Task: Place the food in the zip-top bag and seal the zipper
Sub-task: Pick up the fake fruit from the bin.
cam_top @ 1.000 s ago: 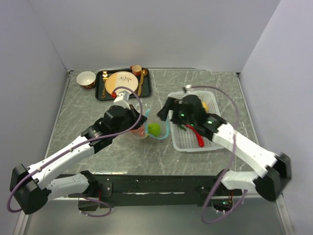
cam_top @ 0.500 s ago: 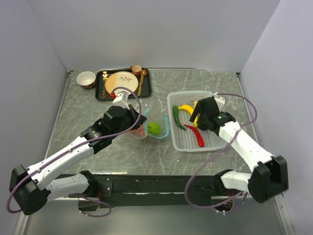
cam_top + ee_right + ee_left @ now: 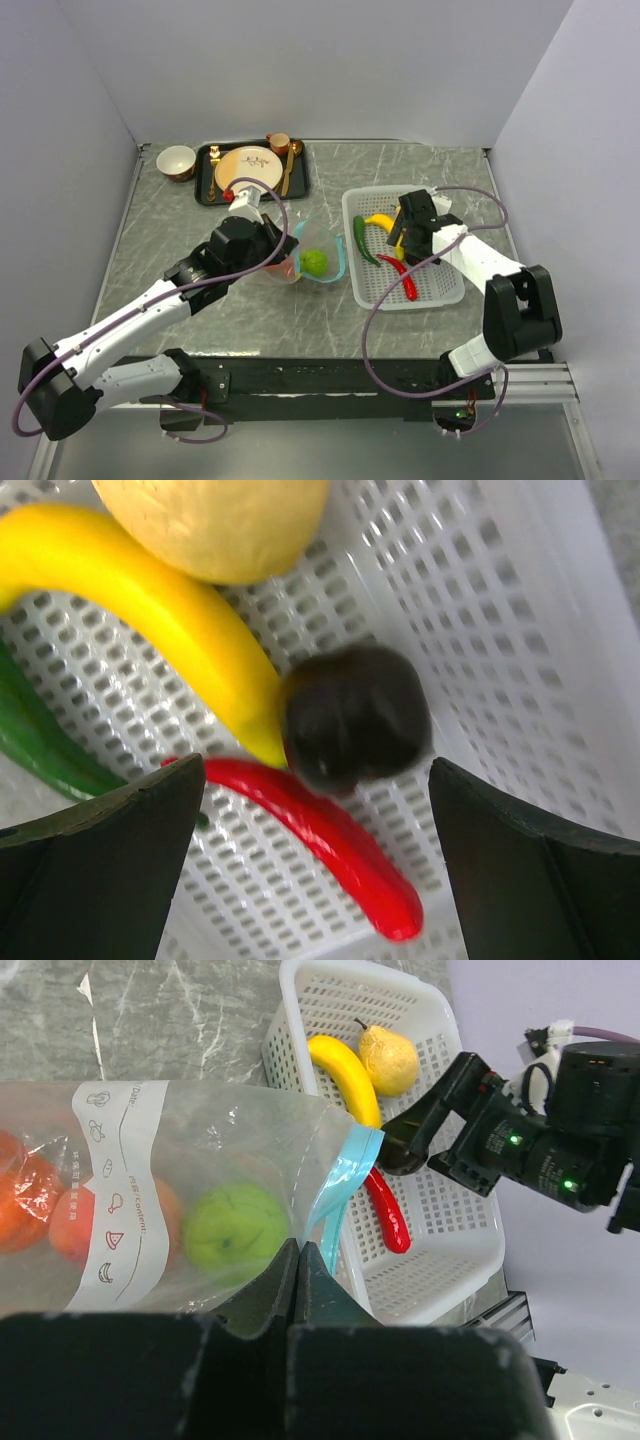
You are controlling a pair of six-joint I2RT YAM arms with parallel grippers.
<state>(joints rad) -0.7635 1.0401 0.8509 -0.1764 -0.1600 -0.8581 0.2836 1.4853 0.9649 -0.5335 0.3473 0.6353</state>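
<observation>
Left pincer (image 3: 299, 1255) is closed right up, both tips pressed together on the edge of the bag (image 3: 200, 1150), just under the end of the teal zipper (image 3: 340, 1185). The bag sits near the middle of the desk (image 3: 200, 290), just to the left of the white basket (image 3: 300, 1000), with its mouth turned toward the basket. From the top view the mouth looks open.

Inside the bag you can see the lime-green ball (image 3: 238, 1228), and further back an orange tomato (image 3: 25, 1200) that's blurry through the plastic.

Right pincer (image 3: 315, 770) is over the basket with its tips spread wide and nothing between them. It's hanging right above the dark fruit (image 3: 355, 718), which lies on the basket floor touching the end of the banana (image 3: 150, 610). The red chilli (image 3: 330, 850) is just beside the dark fruit, running under the banana's tip. The pale pear (image 3: 215, 520) is up against the banana's other side, and the green pepper (image 3: 40, 740) lies along the left of the basket. Can't tell from the wrist view how high the tips are above the fruit.
</observation>
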